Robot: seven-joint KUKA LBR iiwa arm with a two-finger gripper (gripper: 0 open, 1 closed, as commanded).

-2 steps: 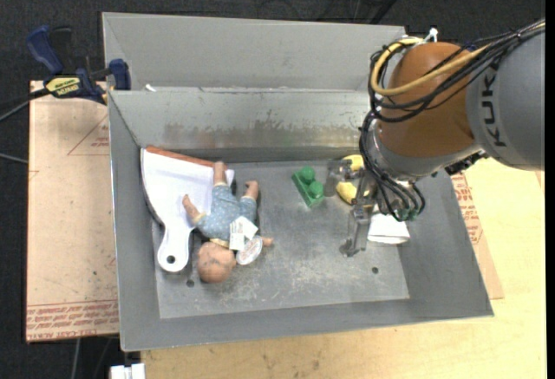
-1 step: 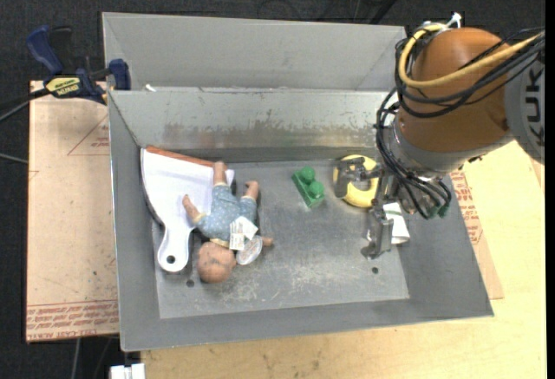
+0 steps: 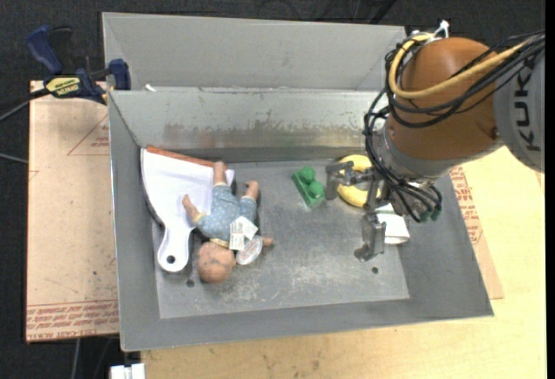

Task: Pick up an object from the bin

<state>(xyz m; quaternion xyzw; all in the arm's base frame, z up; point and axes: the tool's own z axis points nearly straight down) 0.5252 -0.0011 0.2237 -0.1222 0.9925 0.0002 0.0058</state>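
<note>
— Well, what does the camera view give you?

— I am looking down into the grey metal bin (image 3: 260, 117). My arm comes in from the right, its orange cover (image 3: 442, 100) above the bin's right end. The gripper (image 3: 373, 249) hangs low over part of a yellow banana-shaped toy at the right. I cannot tell how far open it is, nor whether it has hold of anything.

— What lies nearest?

— A small white piece (image 3: 395, 228), just beside the gripper, partly under the wrist. Just as near, towards the back wall, sits the yellow banana-shaped toy (image 3: 350, 192), with a green block (image 3: 307, 186) near it. Well apart, on the left, a baby doll (image 3: 222, 225) lies across a white paddle-shaped board (image 3: 178, 195).
</note>
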